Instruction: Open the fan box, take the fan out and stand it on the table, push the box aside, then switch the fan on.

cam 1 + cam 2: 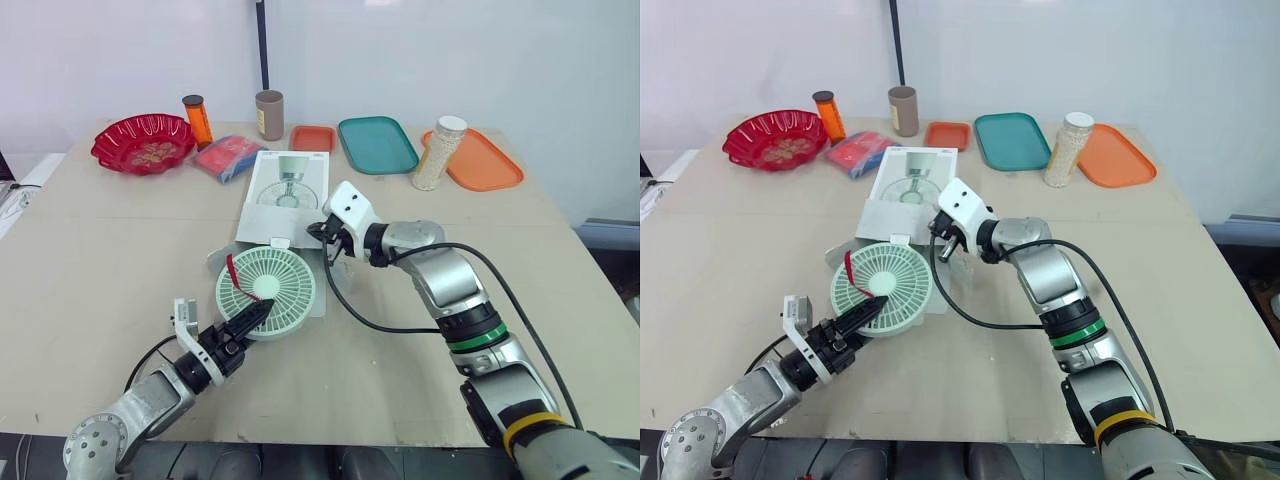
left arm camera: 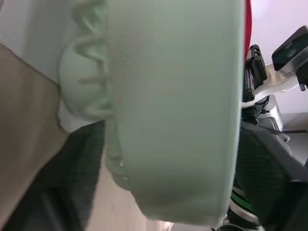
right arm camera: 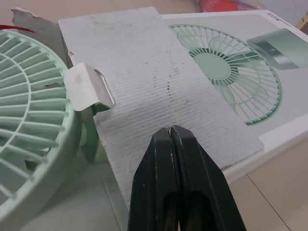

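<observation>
The fan [image 1: 268, 288] lies flat on the table [image 1: 100, 250], with the box [image 1: 291, 183] at its 12 o'clock. The left gripper [image 1: 256, 314] is open around the fan's rim at 7 o'clock. The right gripper [image 3: 172, 132], fingers pressed together and empty, hovers at 2 o'clock over the box's near end.

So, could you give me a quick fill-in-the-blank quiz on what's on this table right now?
1. The left gripper is open around the rim of the fan, whose grille is pale ____.
2. The right gripper, fingers shut, points at the open flap of the white ____.
3. The scalloped bowl at the far left corner of the table is ____.
Missing words: green; box; red.
</observation>
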You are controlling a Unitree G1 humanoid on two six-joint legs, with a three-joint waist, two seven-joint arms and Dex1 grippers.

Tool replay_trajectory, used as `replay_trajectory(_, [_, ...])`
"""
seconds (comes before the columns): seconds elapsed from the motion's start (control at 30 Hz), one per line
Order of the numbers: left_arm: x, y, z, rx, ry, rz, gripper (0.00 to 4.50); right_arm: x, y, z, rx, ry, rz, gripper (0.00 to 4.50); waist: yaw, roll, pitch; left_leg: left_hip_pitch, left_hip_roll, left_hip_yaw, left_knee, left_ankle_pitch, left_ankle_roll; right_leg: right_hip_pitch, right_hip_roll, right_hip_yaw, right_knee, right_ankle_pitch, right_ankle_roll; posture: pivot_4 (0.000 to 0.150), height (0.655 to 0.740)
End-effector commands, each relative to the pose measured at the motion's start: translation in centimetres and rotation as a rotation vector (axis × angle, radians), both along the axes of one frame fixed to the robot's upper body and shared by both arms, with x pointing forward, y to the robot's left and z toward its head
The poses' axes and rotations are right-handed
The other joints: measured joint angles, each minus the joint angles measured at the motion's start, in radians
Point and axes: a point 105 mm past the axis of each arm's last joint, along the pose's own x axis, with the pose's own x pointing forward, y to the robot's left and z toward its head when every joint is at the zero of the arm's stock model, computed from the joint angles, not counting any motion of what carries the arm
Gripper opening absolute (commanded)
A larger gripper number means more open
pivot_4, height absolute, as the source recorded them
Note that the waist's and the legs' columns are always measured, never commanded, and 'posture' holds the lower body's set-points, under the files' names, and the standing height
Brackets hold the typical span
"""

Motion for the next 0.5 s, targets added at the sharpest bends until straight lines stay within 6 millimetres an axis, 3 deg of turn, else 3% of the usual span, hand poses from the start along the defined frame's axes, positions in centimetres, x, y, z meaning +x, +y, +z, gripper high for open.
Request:
replay_trajectory(0.03, [-0.1, 0.4, 1.0, 0.005, -0.052, 0.014, 4.47, 0.0, 0.0, -1.1, -0.031, 0.035, 0.001, 0.00, 0.000, 0.000, 0.000, 0.000, 0.000, 0.000, 0.000, 0.000, 0.000, 0.000, 0.000, 0.000, 0.000, 0.000, 0.000, 0.150, 0.7400])
replay_trajectory(0.2, [-1.1, 2.4, 2.5, 0.020, -0.131, 0.042, 4.47, -0.1, 0.1, -1.2, -0.030, 0.038, 0.005, 0.00, -0.001, 0.000, 0.000, 0.000, 0.000, 0.000, 0.000, 0.000, 0.000, 0.000, 0.000, 0.000, 0.000, 0.000, 0.000, 0.150, 0.7400])
replay_trajectory(0.5, [-3.9, 5.6, 2.8, 0.169, -0.169, -0.020, 4.47, 0.0, 0.4, -0.9, -0.013, 0.043, 0.013, 0.00, -0.002, 0.000, 0.000, 0.000, 0.001, 0.000, -0.001, 0.000, 0.000, -0.001, 0.000, 0.000, 0.000, 0.000, -0.001, 0.150, 0.7400])
